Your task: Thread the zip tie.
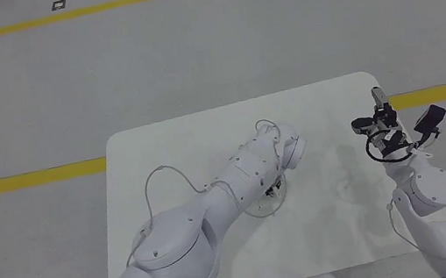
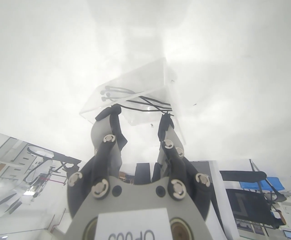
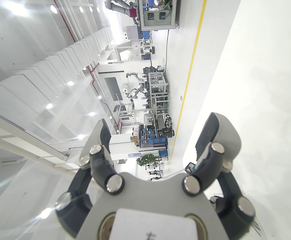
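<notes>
Several black zip ties [image 2: 118,88] lie inside a clear plastic box [image 2: 136,77] on the white table [image 1: 173,156]. My left gripper [image 2: 139,114] is half closed, its black-padded fingertips [image 2: 113,111] gripping the box at its near edge. In the top view the left arm's wrist [image 1: 283,151] hangs over the middle of the table and covers the box. My right gripper [image 1: 369,112] is open and empty at the table's right edge, seen in its own view [image 3: 156,131] pointing past the edge into the room.
The tabletop around the box is bare white, with open surface between the two arms [image 1: 335,173]. A yellow floor line [image 1: 26,180] runs behind the table. The table's rounded far right corner [image 1: 368,77] lies just beyond the right gripper.
</notes>
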Robot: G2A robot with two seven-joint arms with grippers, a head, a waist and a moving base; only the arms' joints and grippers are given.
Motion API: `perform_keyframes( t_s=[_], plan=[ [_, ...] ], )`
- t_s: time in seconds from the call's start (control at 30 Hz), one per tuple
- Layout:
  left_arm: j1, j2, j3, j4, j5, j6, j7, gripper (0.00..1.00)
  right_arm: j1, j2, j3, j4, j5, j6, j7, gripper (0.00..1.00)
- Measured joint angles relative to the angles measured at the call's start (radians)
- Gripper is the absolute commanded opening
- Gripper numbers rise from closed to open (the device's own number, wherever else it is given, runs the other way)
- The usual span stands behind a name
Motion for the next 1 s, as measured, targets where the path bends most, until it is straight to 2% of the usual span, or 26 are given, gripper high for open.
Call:
perform_keyframes(
  t_s=[0.4,0.53,0.7,1.0],
  plan=[
    [0.002,-0.026,-0.029,0.062,0.091,0.0,0.0,0.4,0.0,0.0,0.0,0.0,0.0,0.0,0.0,1.0],
    [0.0,-0.037,-0.038,0.084,0.105,0.0,0.0,0.38,0.0,0.0,0.0,0.0,0.0,0.0,0.0,1.0],
    [-0.002,-0.05,-0.078,0.11,0.105,0.0,0.0,0.36,0.0,0.0,0.0,0.0,0.0,0.0,0.0,1.0],
    [0.015,-0.069,-0.152,0.132,0.194,0.0,0.0,0.38,0.0,0.0,0.0,0.0,0.0,0.0,0.0,1.0]
  ],
)
